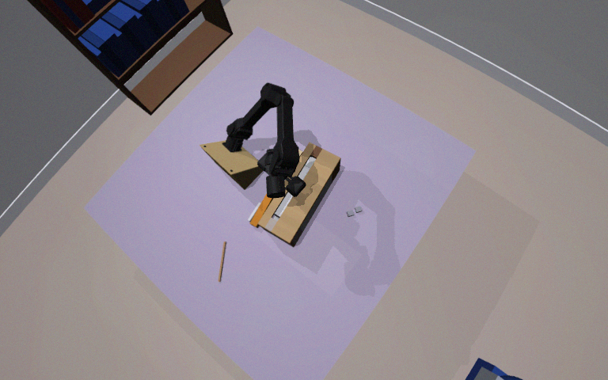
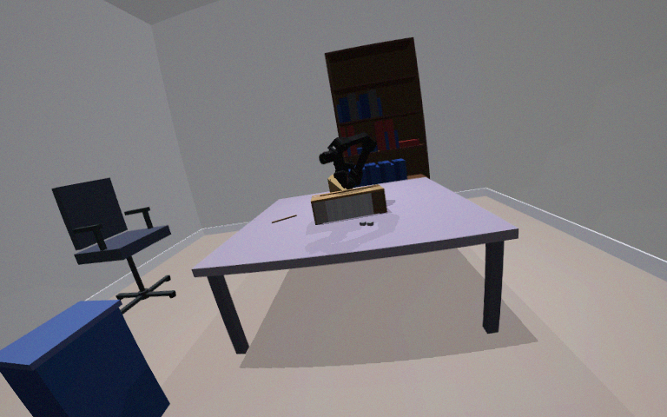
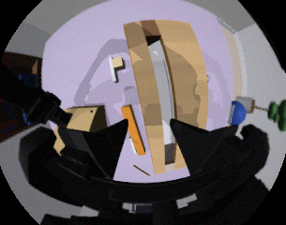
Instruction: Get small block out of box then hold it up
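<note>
The wooden box (image 1: 293, 226) (image 2: 379, 200) (image 3: 189, 56) stands upright on the table, with a long slot in its top and a clear front. My gripper (image 3: 149, 121) is open, with nothing seen between its fingertips. It hangs above the box's slot side, and the wrist view looks down along the slot. A small tan piece (image 3: 117, 63) lies against a white bar (image 3: 112, 72) on the table, on the side of the box away from the clear front. I cannot tell whether this piece is the block. No block shows through the slot or the front.
An orange bar (image 1: 261, 210) (image 3: 133, 129) lies beside the box, near its slot side. A thin wooden stick (image 1: 222, 261) (image 2: 284, 219) (image 3: 142, 170) lies farther off. Two small grey pieces (image 1: 350, 214) (image 2: 362, 223) lie before the clear front. The arm's tan base (image 1: 227, 157) stands behind the box.
</note>
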You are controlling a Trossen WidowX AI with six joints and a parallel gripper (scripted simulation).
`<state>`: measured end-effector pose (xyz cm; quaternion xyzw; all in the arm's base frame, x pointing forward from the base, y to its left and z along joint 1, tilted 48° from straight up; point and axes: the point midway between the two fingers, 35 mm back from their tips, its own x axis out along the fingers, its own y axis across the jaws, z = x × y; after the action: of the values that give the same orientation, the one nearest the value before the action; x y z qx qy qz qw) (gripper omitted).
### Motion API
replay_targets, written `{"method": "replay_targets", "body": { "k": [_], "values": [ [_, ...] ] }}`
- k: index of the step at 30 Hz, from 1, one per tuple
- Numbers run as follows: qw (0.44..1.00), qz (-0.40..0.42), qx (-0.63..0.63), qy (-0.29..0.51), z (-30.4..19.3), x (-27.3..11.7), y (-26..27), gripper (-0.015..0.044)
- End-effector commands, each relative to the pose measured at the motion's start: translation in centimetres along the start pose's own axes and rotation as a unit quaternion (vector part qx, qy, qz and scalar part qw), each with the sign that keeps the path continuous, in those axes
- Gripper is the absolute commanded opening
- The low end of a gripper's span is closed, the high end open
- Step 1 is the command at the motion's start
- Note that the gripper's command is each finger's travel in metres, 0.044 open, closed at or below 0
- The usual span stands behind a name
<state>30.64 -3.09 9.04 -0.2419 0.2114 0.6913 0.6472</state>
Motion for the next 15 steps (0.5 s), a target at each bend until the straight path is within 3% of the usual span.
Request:
{"method": "replay_targets", "body": {
  "k": [1,7,15],
  "values": [
    [0.989,-0.020,0.150,0.003,1.5,-0.5,0.3,0.0285],
    [0.913,-0.046,0.406,-0.006,3.7,-0.8,0.9,0.0285],
    [0.734,-0.070,0.675,-0.038,6.3,-1.2,2.0,0.0285]
  ]
}}
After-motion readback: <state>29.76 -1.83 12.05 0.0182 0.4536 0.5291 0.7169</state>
